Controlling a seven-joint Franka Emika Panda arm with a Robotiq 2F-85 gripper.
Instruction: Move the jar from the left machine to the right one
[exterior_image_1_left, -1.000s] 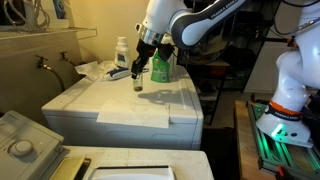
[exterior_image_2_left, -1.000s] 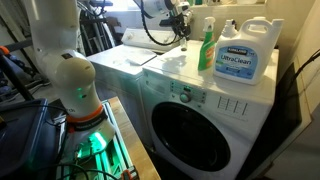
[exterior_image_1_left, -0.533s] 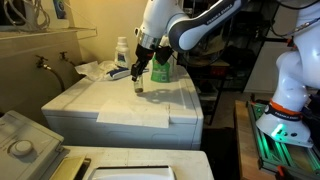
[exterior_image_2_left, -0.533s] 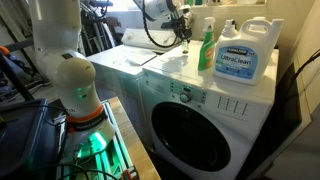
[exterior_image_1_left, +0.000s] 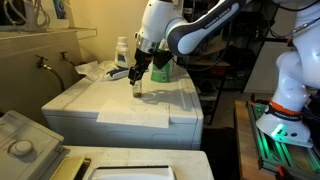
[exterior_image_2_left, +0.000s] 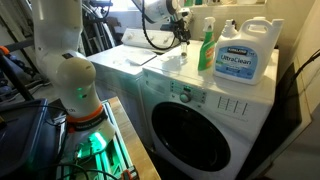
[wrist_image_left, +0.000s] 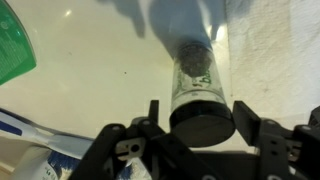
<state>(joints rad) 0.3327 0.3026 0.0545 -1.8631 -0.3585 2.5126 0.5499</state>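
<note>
You are working in a laundry corner, over a white machine top (exterior_image_1_left: 150, 100) that fills the middle of the frame, with a yellowish wall behind it. In an exterior view the front of a machine shows its round door (exterior_image_2_left: 196, 132) at lower centre.

Your gripper (exterior_image_1_left: 137, 80) hangs just above the middle of that top, pointing down. It is opening around the jar (exterior_image_1_left: 137, 89), a small clear one with a dark lid. The wrist view shows this best: the jar (wrist_image_left: 199, 85) sits at centre frame, and the two fingers (wrist_image_left: 153, 112) sit open on either side of its lid end. The gripper (wrist_image_left: 198, 112) is therefore releasing, not grasping. I cannot tell whether the jar's base touches the white surface or hangs just off it.

Just behind the jar, toward upper centre, stands a green spray bottle (exterior_image_1_left: 161, 68). It also cuts into the upper left corner of the wrist view (wrist_image_left: 12, 45). A white bottle (exterior_image_1_left: 121, 50) stands near it, and a crumpled cloth (exterior_image_1_left: 95, 70) lies to its left.

In an exterior view the gripper (exterior_image_2_left: 183, 42) and jar (exterior_image_2_left: 184, 50) are just left of the green spray bottle (exterior_image_2_left: 206, 45). A large detergent jug (exterior_image_2_left: 245, 52) stands to the right of that.
</note>
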